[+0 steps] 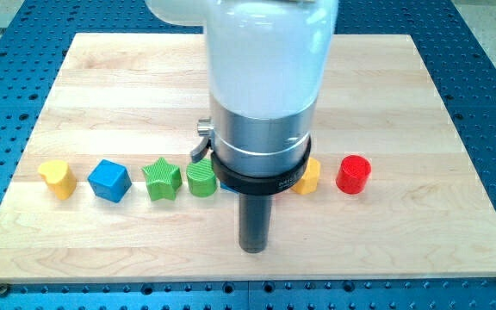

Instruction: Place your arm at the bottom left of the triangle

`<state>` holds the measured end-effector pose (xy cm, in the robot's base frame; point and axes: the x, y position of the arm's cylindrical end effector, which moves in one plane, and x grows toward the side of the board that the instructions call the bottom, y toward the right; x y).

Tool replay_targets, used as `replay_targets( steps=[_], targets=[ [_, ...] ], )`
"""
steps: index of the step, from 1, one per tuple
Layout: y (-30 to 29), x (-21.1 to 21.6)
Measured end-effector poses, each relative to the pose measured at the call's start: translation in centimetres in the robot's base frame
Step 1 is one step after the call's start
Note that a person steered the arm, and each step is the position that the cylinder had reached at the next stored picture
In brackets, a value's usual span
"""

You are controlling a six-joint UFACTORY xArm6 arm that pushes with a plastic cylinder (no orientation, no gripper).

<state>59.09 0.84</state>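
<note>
My arm's white and silver body [261,103] fills the view's middle and hides part of the row of blocks. My tip [252,249] rests on the board just below that row, under the gap between the green round block [201,179] and the yellow block [307,176], touching neither. A thin blue sliver [228,184] shows at the arm's black ring, right of the green round block; its shape is hidden. No triangle can be made out.
The row runs across the wooden board [102,77]: a yellow heart [57,178] at the view's left, a blue cube [109,181], a green star [162,179], then a red cylinder [353,174] at the right. A blue perforated table surrounds the board.
</note>
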Motion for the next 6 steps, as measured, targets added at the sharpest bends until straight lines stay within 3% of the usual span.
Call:
replay_targets(
  steps=[1,2,3,6],
  targets=[
    [4.9,-0.1],
    [0.3,1.4],
    [-8.5,1.8],
    [-7.7,-1.6]
  ],
)
